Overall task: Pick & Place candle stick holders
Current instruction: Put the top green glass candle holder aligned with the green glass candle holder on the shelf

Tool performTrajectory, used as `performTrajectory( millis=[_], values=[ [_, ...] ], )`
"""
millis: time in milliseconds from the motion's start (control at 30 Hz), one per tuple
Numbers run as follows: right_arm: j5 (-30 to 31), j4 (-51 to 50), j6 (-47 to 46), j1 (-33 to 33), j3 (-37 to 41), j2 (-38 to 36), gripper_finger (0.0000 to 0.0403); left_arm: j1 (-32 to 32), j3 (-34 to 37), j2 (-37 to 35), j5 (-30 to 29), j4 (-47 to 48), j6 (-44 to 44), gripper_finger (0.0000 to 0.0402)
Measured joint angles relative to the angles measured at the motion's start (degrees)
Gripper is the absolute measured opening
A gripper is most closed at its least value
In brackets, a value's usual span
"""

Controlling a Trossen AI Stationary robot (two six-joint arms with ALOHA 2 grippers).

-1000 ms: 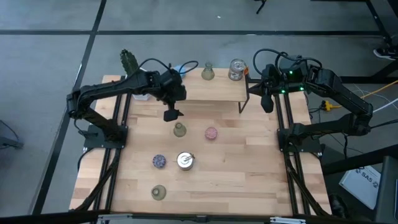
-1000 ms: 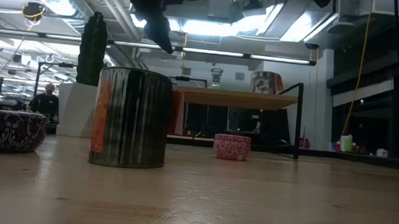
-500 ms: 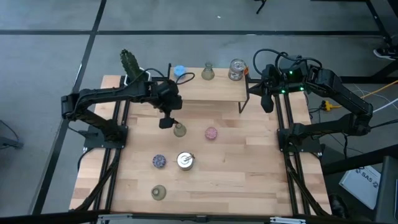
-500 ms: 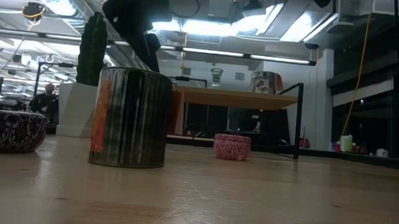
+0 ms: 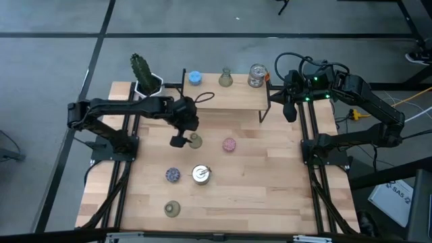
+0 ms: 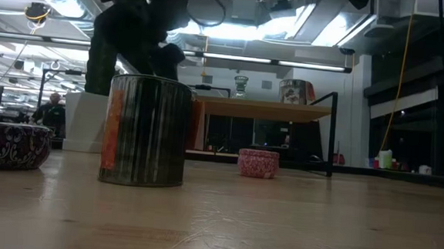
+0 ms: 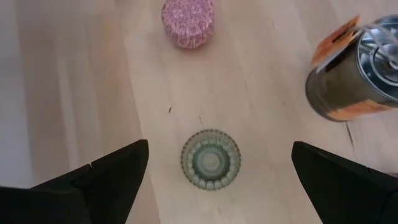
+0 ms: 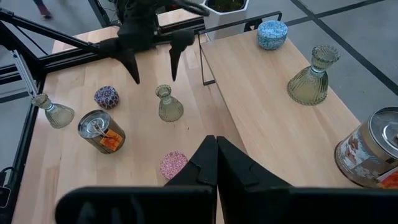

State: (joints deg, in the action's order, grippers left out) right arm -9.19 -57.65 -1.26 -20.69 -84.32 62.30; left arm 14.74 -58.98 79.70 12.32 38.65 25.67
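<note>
High view: left gripper (image 5: pixel 182 141) hangs over the middle of the light wooden table (image 5: pixel 270 182), fingers spread wide and holding nothing. Left wrist view looks straight down on an olive-green ribbed glass holder with a narrow neck and flared base (image 7: pixel 211 158), standing upright on the bare wood between the two dark fingertips (image 7: pixel 115 171); no contact visible.

Near it on the table: a round pink speckled holder (image 5: pixel 229 144), a shiny silvery cup with an orange label (image 5: pixel 200 174), a round dark speckled holder (image 5: pixel 173 175), and a second olive-green flared holder (image 5: pixel 172 208) toward the front edge.

On the raised wooden shelf (image 5: pixel 236 98) at the back: a round blue speckled holder (image 5: pixel 195 77), a third olive-green flared holder (image 5: pixel 225 79), a second silvery cup (image 5: pixel 256 75).

White pot with a green cactus (image 5: pixel 143 74) stands at the back left corner.

Right gripper (image 8: pixel 216 149) waits off the shelf's right end, fingers pressed together, empty.

Low view: the first silvery cup looms large in the foreground; a person shows far off in the room at left.
</note>
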Motion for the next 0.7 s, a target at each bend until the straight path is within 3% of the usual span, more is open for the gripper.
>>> performTrajectory(
  millis=[700],
  values=[
    [0.15, 0.0, 0.0, 0.0, 0.0, 0.0, 0.0001, -4.2, 0.02, 9.37, -5.31, 0.08, -2.54, 0.0393]
  ],
)
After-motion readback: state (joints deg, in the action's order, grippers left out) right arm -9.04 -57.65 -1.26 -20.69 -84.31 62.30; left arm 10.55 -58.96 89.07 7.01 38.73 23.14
